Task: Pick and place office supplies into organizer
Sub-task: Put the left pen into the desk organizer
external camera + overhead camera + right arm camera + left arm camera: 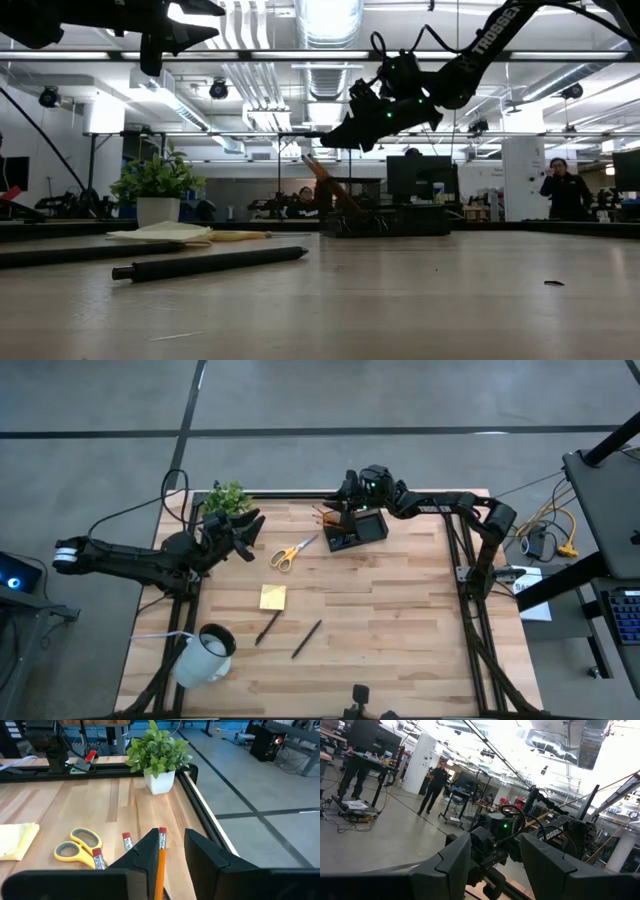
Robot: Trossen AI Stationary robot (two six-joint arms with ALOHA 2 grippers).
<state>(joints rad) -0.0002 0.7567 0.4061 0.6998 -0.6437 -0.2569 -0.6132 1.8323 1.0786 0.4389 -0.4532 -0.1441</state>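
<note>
The black organizer (368,528) stands at the table's far middle; in the low view (375,222) orange pencils (322,172) lean out of it. My right gripper (343,500) hovers open just above its left end, and one orange pencil (161,854) shows in the gap between the fingers. The yellow-handled scissors (293,552), the yellow sticky-note pad (272,597) and two dark pens (267,628) (306,639) lie flat on the table. My left gripper (250,532) is open and empty, raised above the table beside the plant. My right gripper has the orange pencil's eraser end (162,834) standing up in the gap close beside one finger (145,851). I cannot tell whether the finger touches it. The fingers come from the table's right side, slanting down.
A small green plant in a white pot (225,498) stands at the far left corner, close to my left gripper. A white mug (205,655) lies at the near left. Two more pencil ends (126,840) (97,857) show near the scissors (77,847). People stand in the room beyond.
</note>
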